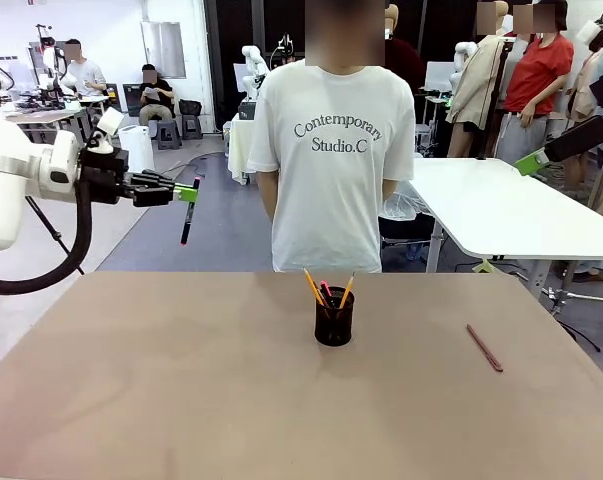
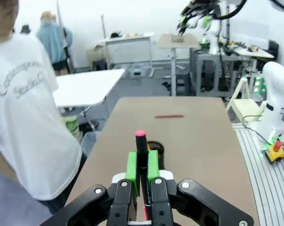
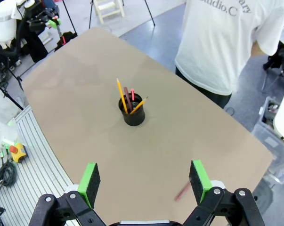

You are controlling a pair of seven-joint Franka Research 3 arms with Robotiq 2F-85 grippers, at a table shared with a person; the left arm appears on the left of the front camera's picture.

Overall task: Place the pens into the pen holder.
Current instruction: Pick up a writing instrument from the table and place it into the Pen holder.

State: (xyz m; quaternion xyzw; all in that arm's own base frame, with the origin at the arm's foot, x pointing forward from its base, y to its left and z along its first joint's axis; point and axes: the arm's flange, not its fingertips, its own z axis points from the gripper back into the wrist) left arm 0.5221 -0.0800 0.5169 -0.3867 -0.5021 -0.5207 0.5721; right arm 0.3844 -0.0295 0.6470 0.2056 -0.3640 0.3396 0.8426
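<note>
The black mesh pen holder (image 1: pixel 334 318) stands mid-table, in front of the person, with two orange-yellow pencils and a pink-ended pen upright in it. My left gripper (image 1: pixel 188 190) hovers high off the table's left side, shut on a black pen with a pinkish-red end (image 1: pixel 186 222) that hangs down from the pads. In the left wrist view that pen (image 2: pixel 141 149) sticks up between the green pads (image 2: pixel 131 168), with the holder (image 2: pixel 157 149) just beyond. A dark reddish-brown pen (image 1: pixel 484 347) lies flat on the table's right side. My right gripper (image 3: pixel 145 181) is open high above the table, over that pen (image 3: pixel 182 190).
A person in a white T-shirt (image 1: pixel 333 150) stands at the table's far edge. A white table (image 1: pixel 501 205) stands behind at the right. The brown tabletop (image 1: pixel 161 380) is bare around the holder.
</note>
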